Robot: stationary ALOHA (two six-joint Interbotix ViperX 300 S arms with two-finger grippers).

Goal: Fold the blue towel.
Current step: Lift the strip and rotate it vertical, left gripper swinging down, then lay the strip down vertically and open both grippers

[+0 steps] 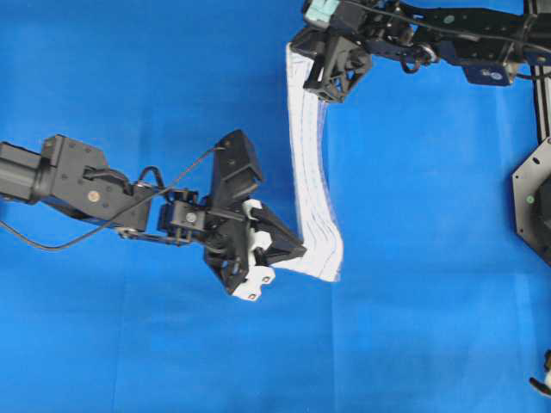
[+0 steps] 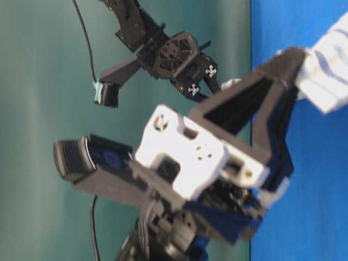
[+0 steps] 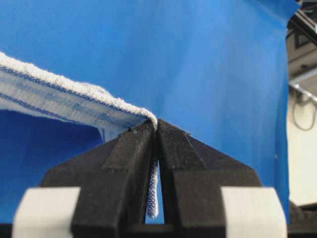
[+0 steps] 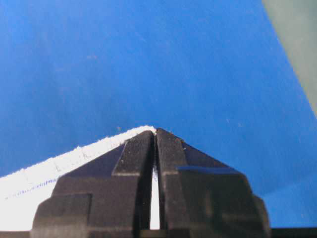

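Your left gripper [image 3: 157, 130] and right gripper [image 4: 155, 132] were each clamped on a blue towel [image 1: 312, 185] corner, so pulling unevenly could've yanked one loose.

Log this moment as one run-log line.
left gripper: jaws shut on blue towel corner | right gripper: jaws shut on other corner | towel: lifted, hanging between grippers | fold: unfinished

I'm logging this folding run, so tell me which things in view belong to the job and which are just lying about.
Part of the job:
- blue towel, striped white cloth hanging between both pincers
- left pincer, shut on the towel's near corner
- right pincer, shut on its far corner

Just there:
- blue table covering
- black frame at the right edge
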